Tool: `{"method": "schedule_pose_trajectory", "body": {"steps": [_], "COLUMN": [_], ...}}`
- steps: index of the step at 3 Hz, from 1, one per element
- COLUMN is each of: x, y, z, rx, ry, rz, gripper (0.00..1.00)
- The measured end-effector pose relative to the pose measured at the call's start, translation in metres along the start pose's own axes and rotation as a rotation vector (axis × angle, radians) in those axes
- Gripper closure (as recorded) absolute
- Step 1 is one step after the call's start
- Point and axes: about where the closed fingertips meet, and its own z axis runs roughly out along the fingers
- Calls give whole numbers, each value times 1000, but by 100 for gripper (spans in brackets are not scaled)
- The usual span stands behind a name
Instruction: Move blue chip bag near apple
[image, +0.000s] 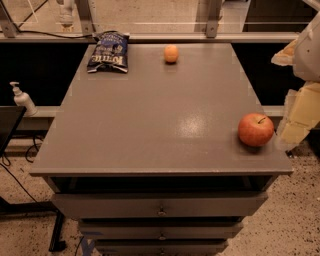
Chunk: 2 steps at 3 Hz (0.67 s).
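Observation:
The blue chip bag lies flat at the far left corner of the grey table, its white lettering facing up. The red-orange apple stands near the table's front right edge, stem up. My gripper, pale and blurred, hangs at the right edge of the view, just right of the apple and off the table's side. It is far from the chip bag and holds nothing that I can see.
A small pale orange round fruit sits at the far middle of the table. Drawers run below the front edge. A white pump bottle stands on a ledge at left. A rail runs behind the table.

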Motion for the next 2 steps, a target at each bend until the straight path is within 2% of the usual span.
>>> {"method": "schedule_pose_trajectory", "body": {"steps": [1, 2], "x": [0, -7], "y": [0, -8], "z": [0, 1], "rx": [0, 44], "ry": [0, -44], "rz": [0, -8], "gripper": [0, 0]}}
